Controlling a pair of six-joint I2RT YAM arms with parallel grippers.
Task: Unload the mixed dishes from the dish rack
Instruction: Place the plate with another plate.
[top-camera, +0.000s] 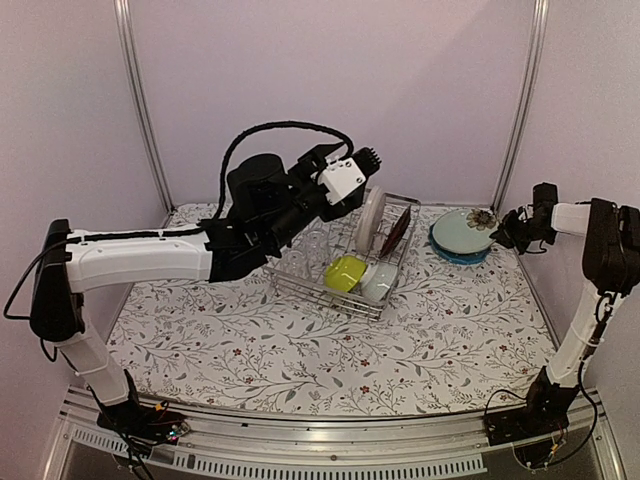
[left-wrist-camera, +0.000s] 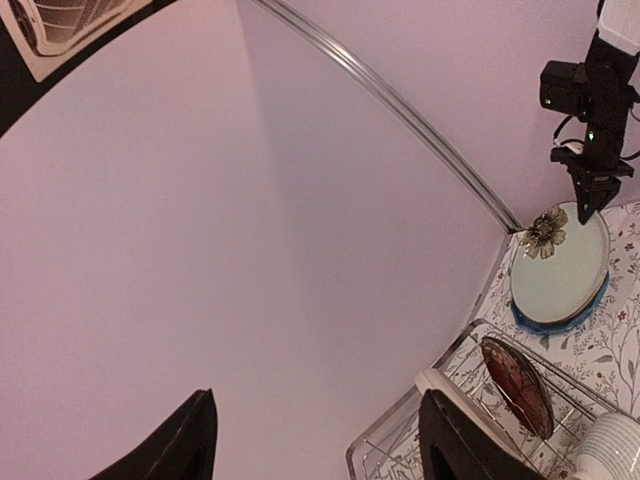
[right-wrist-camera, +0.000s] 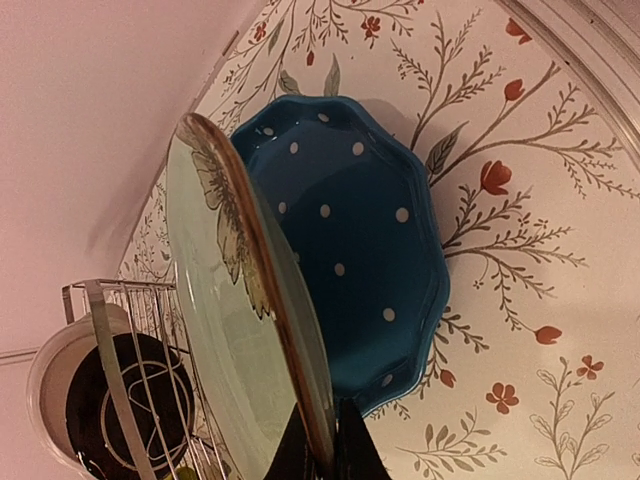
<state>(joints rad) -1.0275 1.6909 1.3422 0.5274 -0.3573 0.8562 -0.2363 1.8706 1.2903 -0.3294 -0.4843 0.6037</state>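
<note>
The silver wire dish rack (top-camera: 318, 262) holds an upright white plate (top-camera: 370, 220), a dark red plate (top-camera: 398, 228), a yellow-green bowl (top-camera: 345, 272) and a pale bowl (top-camera: 379, 281). My left gripper (top-camera: 366, 160) hovers just above the white plate (left-wrist-camera: 433, 383), open and empty (left-wrist-camera: 320, 440). My right gripper (top-camera: 510, 228) is shut on the rim of the pale green plate (right-wrist-camera: 220, 330), which lies tilted over the blue dotted plate (right-wrist-camera: 350, 240) right of the rack. The pale green plate (top-camera: 463, 231) covers most of the blue plate (top-camera: 452, 251). Clear glasses stand in the left part of the rack.
A floral cloth (top-camera: 330, 350) covers the table. Pink walls with metal corner posts (top-camera: 520, 100) close in the back and sides, near the stacked plates. The rack (right-wrist-camera: 115, 370) stands close to the left of the plates.
</note>
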